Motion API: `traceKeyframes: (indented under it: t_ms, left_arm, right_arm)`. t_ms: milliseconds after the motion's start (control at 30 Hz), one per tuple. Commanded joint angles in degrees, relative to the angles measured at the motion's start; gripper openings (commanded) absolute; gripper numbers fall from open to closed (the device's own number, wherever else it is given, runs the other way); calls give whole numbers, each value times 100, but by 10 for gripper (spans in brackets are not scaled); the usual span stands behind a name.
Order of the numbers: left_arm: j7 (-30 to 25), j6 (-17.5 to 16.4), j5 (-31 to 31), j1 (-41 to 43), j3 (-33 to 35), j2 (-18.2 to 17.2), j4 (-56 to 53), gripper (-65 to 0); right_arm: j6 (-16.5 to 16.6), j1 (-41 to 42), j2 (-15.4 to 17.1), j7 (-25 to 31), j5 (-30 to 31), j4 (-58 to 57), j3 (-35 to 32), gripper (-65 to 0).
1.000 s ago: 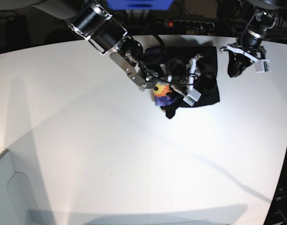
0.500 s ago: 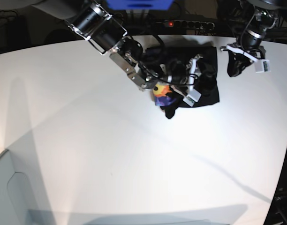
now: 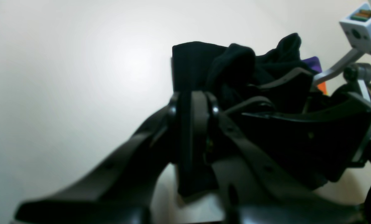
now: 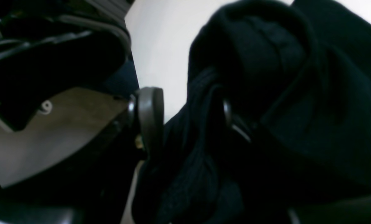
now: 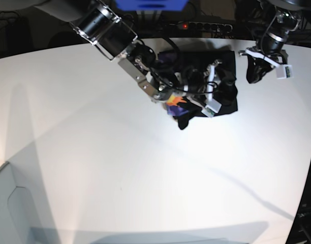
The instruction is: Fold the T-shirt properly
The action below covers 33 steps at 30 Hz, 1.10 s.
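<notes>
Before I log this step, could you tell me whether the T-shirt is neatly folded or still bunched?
Bunched: the T-shirt lies in a rumpled heap, its orange and purple print poking out at one edge.

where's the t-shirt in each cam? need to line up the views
Base: the T-shirt is bunched at the table's far edge, upper centre-right, under the right gripper.
Left wrist: black heap in the upper middle, purple and orange print at its right edge.
Right wrist: fills the right half, draped over one finger.
Shared landmark: the white table, seen in all three views.
</notes>
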Motion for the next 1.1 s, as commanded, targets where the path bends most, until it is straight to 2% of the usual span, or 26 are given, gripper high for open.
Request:
traceKeyframes:
  t_ms: [0, 467, 700, 1067]
  left_arm:
    - [-129, -15, -107, 24, -47, -38, 87, -587]
    - [-129, -15, -116, 24, -47, -38, 87, -587]
    - [-129, -15, -125, 24, -47, -38, 87, -587]
    - [-129, -15, -142, 24, -47, -38, 87, -587]
  right_arm:
    - [9, 99, -77, 111, 126, 98, 0, -401]
    - [9, 99, -77, 93, 126, 98, -8, -398]
    - [9, 99, -77, 93, 126, 98, -8, -312]
    - [9, -25, -77, 93, 126, 644, -17, -310]
